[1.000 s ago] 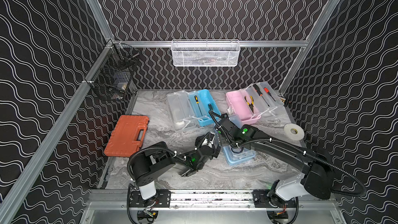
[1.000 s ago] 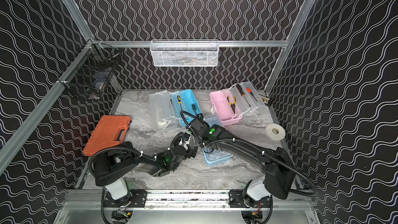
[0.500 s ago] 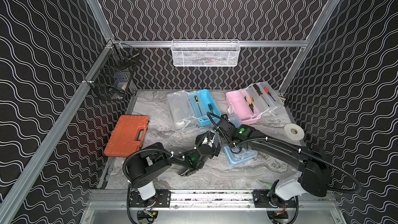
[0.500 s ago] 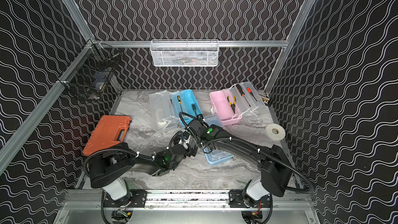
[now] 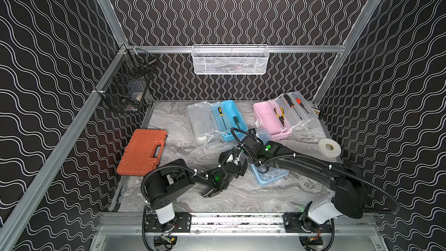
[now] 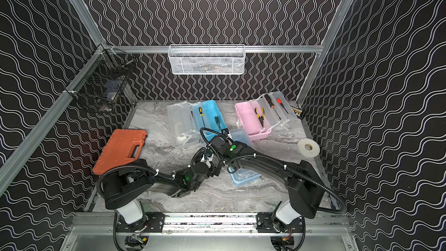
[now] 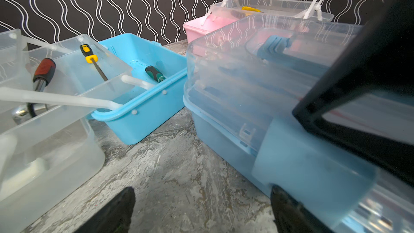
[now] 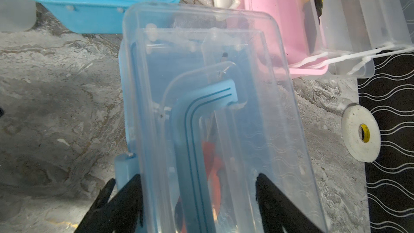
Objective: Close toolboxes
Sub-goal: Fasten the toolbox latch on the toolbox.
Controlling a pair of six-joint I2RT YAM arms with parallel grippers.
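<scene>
My left claw (image 7: 201, 200), spread wide, is nearest the latch (image 7: 309, 166) of the shut blue toolbox (image 7: 242, 79), at its 9 o'clock, while my right claw (image 8: 197, 178) sits apart over the lid (image 8: 201, 48).

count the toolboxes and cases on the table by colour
light-blue toolboxes: 2
pink toolbox: 1
orange case: 1
total: 4
</scene>
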